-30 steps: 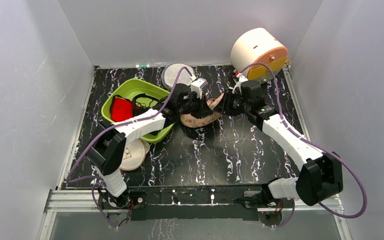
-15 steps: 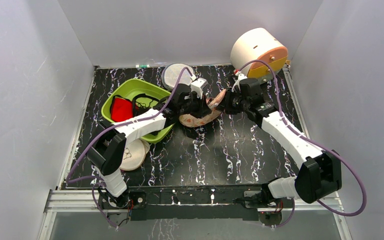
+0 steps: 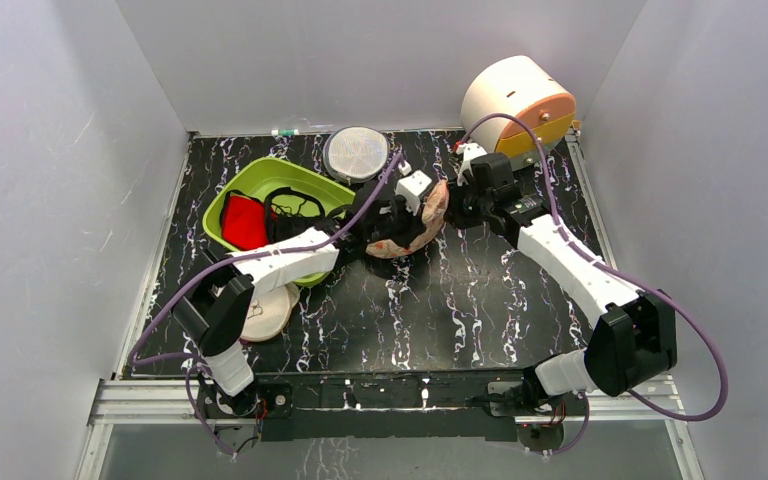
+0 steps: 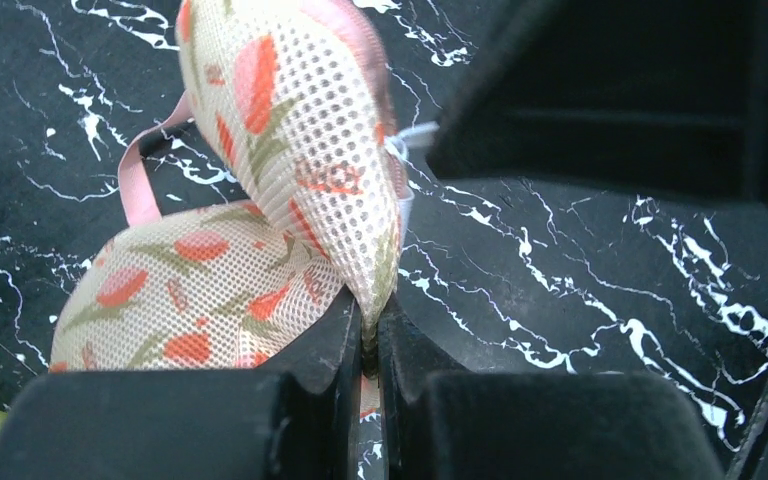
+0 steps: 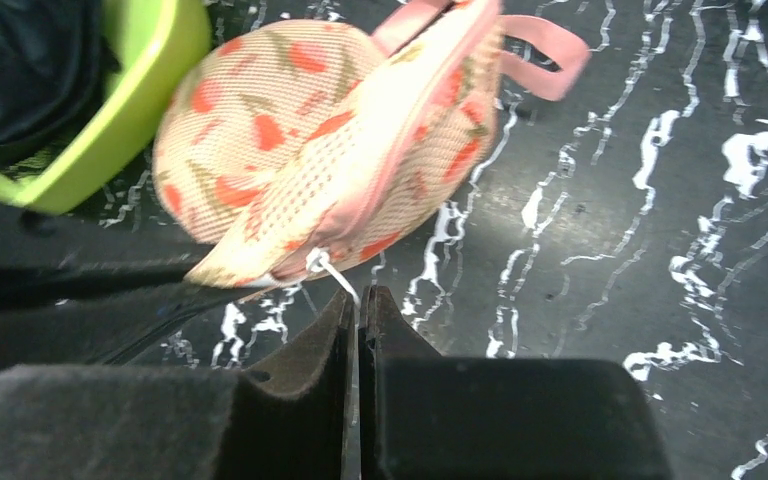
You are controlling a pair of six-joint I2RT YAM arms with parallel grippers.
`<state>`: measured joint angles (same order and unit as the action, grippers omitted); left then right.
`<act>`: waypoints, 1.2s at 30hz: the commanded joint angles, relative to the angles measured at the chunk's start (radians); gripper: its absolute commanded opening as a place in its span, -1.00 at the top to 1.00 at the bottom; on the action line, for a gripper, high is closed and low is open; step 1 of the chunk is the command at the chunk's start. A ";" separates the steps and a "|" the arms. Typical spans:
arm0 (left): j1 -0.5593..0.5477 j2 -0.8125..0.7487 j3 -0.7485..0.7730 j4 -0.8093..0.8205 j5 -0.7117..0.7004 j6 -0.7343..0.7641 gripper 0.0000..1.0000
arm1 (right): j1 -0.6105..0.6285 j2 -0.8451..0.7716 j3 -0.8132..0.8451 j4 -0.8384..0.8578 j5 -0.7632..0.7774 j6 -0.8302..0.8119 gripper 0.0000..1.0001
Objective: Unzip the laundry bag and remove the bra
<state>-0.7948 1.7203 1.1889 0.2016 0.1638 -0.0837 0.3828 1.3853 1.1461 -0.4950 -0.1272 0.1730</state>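
The laundry bag [image 3: 415, 225] is a beige mesh pouch with red-orange print, folded and lifted between the two arms. It fills the left wrist view [image 4: 290, 150] and the right wrist view [image 5: 320, 150]. My left gripper [image 4: 370, 335] is shut on the bag's lower edge. My right gripper [image 5: 358, 305] is shut on the thin white zip pull cord [image 5: 335, 272] at the bag's pink zip rim. In the top view the left gripper [image 3: 407, 215] and the right gripper [image 3: 452, 208] meet at the bag. No maroon bra is in view.
A green tub [image 3: 245, 190] at the left holds a bright red garment [image 3: 243, 220] and a black bra [image 3: 295, 207]. A round grey mesh disc [image 3: 358, 153] lies at the back, a cream disc [image 3: 265, 310] near the left arm, a cream-and-orange drum [image 3: 515, 100] at the back right.
Both grippers turned nearly in place at the bag. The bag now stands more upright and folded. The grey mesh disc, half hidden before, is now uncovered.
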 commanded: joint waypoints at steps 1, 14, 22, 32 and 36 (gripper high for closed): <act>-0.036 -0.103 -0.073 0.059 0.018 0.117 1.00 | -0.019 -0.014 0.054 0.060 0.303 -0.086 1.00; -0.063 -0.083 -0.081 0.059 0.013 0.137 1.00 | -0.112 -0.063 0.054 0.128 0.103 -0.012 1.00; -0.085 -0.103 -0.063 0.054 0.005 0.078 -0.08 | -0.110 -0.063 0.067 0.030 -0.153 -0.032 1.00; -0.096 -0.058 -0.004 0.036 -0.004 -0.059 -0.71 | -0.109 -0.131 0.008 -0.029 -0.271 -0.025 1.00; -0.074 -0.029 0.035 -0.005 -0.036 -0.094 -0.55 | -0.105 -0.165 -0.028 -0.037 -0.281 -0.017 1.00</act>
<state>-0.8886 1.6802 1.1572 0.2260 0.1585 -0.1226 0.2749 1.2732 1.1400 -0.5362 -0.3603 0.1558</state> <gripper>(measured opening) 0.825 0.009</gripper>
